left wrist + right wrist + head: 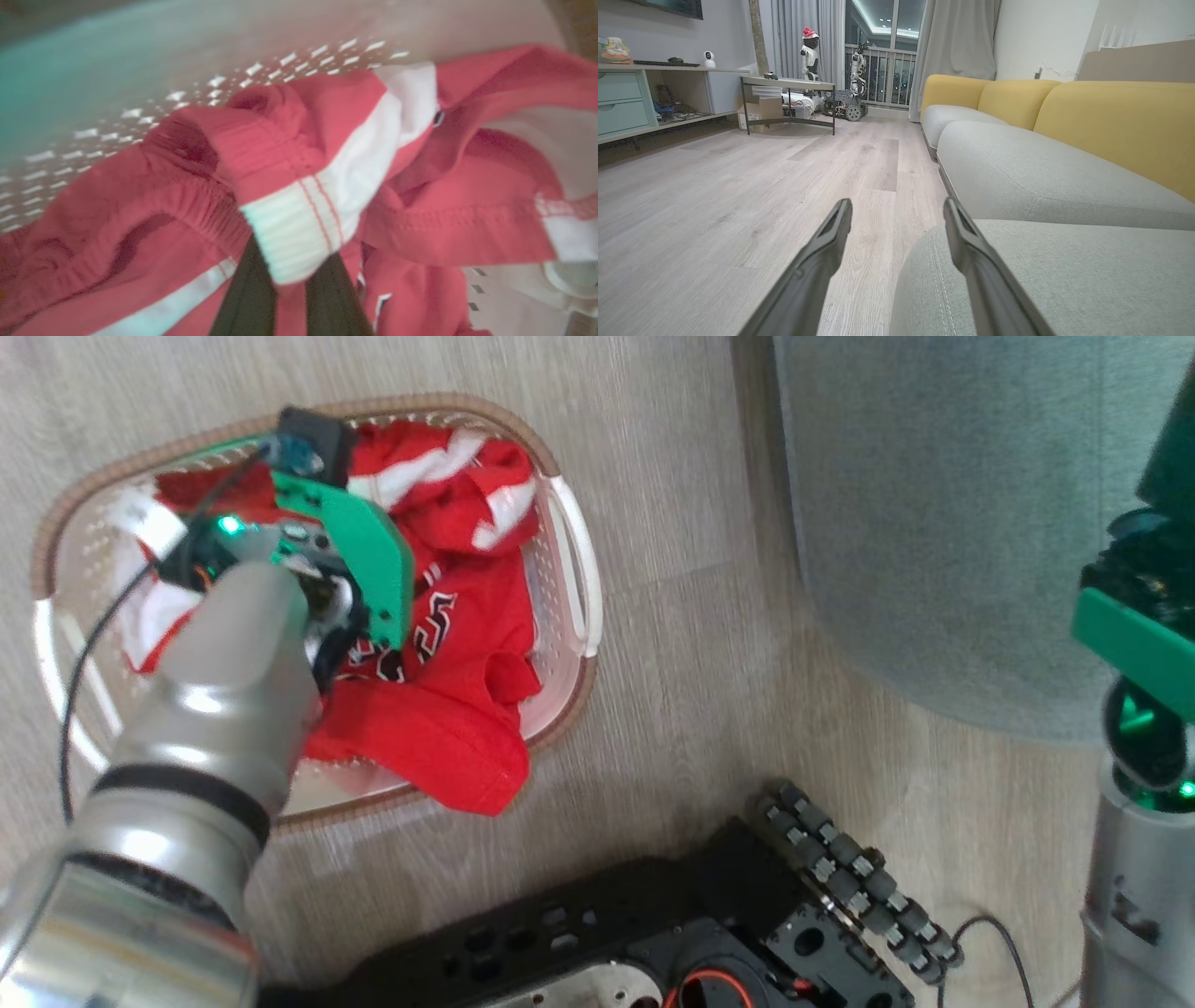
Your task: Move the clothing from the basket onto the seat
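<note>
1. Inside the oval cream perforated plastic basket [571, 551], the left gripper [290, 275] has its dark fingers [247, 303] narrow, pinching the bright red, white-trimmed jersey clothing [299, 154].
2. Right wrist view: the right gripper [896, 210] is spread wide and empty at the rounded edge of the large grey fabric seat [1064, 270].

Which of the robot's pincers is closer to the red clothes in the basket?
Left. The left pincer is in the basket, closed on the red clothing; the right pincer hangs open by the grey seat, well away.
</note>
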You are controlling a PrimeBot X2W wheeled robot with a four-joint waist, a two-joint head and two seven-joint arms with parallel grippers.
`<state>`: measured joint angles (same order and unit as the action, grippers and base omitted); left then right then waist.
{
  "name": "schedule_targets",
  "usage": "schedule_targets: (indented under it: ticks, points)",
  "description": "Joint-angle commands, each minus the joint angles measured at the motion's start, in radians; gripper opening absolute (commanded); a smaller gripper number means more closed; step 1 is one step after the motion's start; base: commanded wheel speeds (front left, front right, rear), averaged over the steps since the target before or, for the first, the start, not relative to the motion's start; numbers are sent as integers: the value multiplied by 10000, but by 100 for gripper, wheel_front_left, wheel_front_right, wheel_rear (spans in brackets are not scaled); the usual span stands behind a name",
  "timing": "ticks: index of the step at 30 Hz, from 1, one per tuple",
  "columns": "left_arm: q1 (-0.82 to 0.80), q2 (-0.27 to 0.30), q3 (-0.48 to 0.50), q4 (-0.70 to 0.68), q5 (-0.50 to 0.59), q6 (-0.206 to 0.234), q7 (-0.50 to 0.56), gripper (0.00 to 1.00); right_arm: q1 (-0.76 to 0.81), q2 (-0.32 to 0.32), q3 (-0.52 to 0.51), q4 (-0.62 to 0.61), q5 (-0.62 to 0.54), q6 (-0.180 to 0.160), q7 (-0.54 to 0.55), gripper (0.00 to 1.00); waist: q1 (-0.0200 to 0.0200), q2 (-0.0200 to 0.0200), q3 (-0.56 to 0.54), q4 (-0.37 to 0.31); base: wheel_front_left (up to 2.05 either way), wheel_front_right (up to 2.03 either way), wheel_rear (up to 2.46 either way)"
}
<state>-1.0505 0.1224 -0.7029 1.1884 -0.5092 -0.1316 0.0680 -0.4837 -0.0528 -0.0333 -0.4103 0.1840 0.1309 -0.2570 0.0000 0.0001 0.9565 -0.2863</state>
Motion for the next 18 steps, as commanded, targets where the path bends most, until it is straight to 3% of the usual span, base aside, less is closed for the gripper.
schedule_targets:
  ticks: [1, 18]
  points:
    - [531, 56, -16, -334, -287, 10, -157, 0, 193, 26, 173, -219, -78, -2, -47, 100, 0, -1, -348, 96, 0, 0, 0]
    - [2347, -106, -1932, -2344, -2774, 10, -1999, 0, 1030, -307, 127, 806, -426, -2, -47, 100, 0, -1, -3829, 1330, 0, 0, 0]
